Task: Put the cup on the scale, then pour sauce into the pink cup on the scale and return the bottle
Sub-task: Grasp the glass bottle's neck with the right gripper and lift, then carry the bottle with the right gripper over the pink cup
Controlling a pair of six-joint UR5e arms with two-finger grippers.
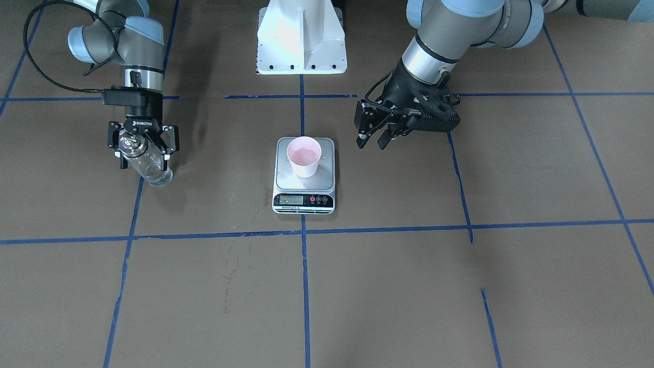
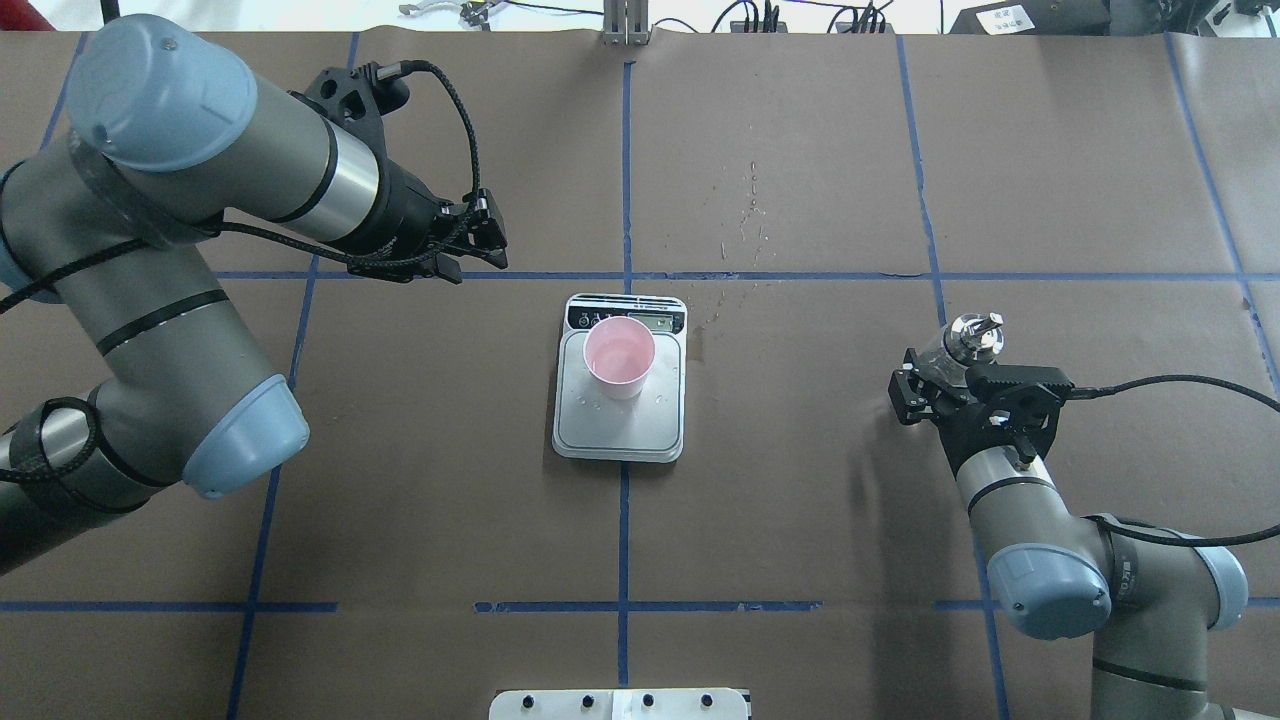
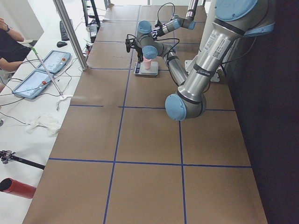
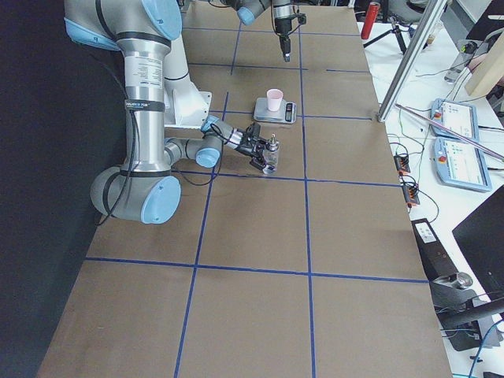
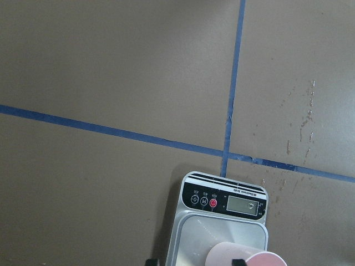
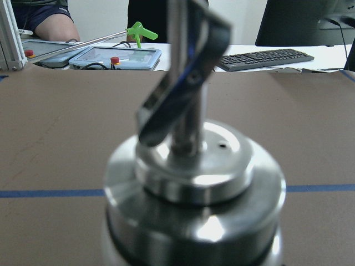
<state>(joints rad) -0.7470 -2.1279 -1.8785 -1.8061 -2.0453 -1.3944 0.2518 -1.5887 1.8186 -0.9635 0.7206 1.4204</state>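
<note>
Cup [image 1: 304, 157]: was set centrally on scale [image 1: 286, 180], ready to be weighed. Bottle [image 1: 153, 173]: was clamped upright by right gripper [image 1: 144, 159], well apart, presumably against spillage. Left gripper [image 1: 372, 145]: was held parted, empty, near scale.

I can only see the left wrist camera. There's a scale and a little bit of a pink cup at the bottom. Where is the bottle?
Observer: The bottle is over on the robot's right side of the table, upright, with the right gripper shut around it.
Operator: Is the whole cup on the scale?
Observer: Yes. The cup stands upright on the plate of the scale, nearer the display end.
Operator: Is my gripper holding anything?
Observer: No. The left gripper is open and empty, off to the side of the scale and clear of the cup.
</note>
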